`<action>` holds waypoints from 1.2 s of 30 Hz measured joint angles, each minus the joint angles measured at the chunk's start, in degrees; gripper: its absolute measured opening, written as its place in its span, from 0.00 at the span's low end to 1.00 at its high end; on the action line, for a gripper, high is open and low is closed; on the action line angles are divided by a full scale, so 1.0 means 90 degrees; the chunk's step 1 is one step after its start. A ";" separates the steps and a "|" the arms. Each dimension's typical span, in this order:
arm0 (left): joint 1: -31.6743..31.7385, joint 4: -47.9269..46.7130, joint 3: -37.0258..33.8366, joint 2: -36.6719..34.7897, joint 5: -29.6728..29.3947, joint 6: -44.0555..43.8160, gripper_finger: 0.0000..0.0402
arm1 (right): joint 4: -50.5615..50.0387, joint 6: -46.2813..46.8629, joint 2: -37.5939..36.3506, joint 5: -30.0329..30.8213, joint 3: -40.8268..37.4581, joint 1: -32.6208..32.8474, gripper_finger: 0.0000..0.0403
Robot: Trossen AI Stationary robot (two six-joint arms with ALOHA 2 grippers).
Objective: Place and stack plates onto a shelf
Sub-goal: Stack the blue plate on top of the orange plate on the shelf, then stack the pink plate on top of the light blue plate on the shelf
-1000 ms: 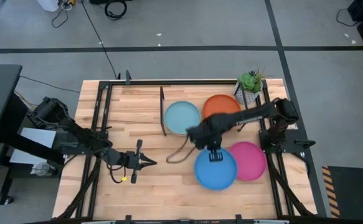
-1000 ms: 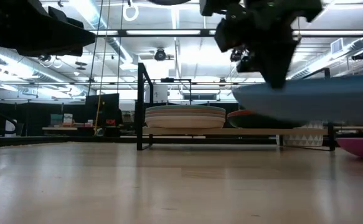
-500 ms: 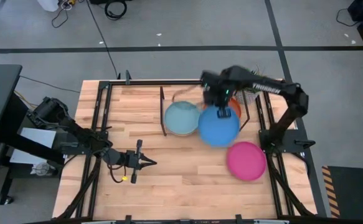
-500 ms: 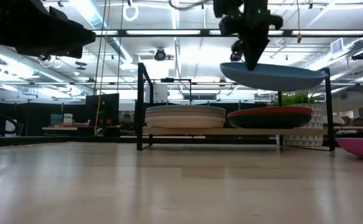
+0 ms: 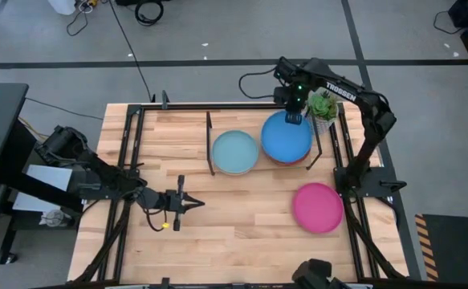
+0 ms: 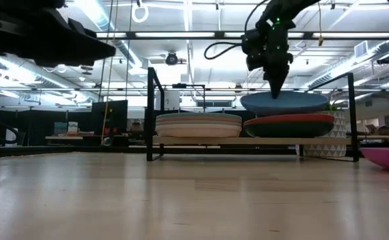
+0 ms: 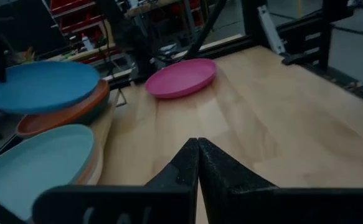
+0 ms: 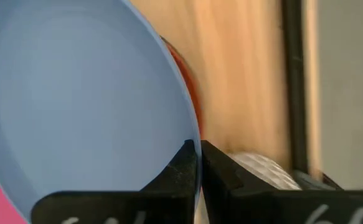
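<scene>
Right hand point(image 5: 295, 118) pinching rim of round, shallow bright blue plate point(image 5: 286, 136) above orange plate point(image 6: 289, 119)

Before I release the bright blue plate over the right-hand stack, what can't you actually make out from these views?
- Contact: in the low view the bright blue plate sits very close above the orange plate; touching or not is unclear.
- Lower plates: the high view shows only the light blue plate atop the left stack.
- Shelf: the bright blue plate fills the right wrist view, held by the right gripper.
</scene>
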 joint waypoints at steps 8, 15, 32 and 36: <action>0.0223 -0.0139 0.0000 0.0000 0.0002 -0.0191 0.04 | 0.0055 0.0296 0.0019 -0.0361 -0.0112 0.0004 0.11; 0.0208 -0.0232 0.0000 0.0000 0.0015 -0.0229 0.04 | -0.0021 0.0569 0.0044 0.0393 -0.0049 0.0200 0.20; 0.0211 -0.0220 0.0000 0.0002 0.0000 -0.0391 0.04 | -0.0356 0.3537 0.0037 0.0326 -0.0369 0.2899 0.26; 0.0211 -0.0220 0.0000 0.0002 0.0000 -0.0370 0.04 | -0.0285 0.4623 0.0037 0.0487 -0.0496 0.3748 0.26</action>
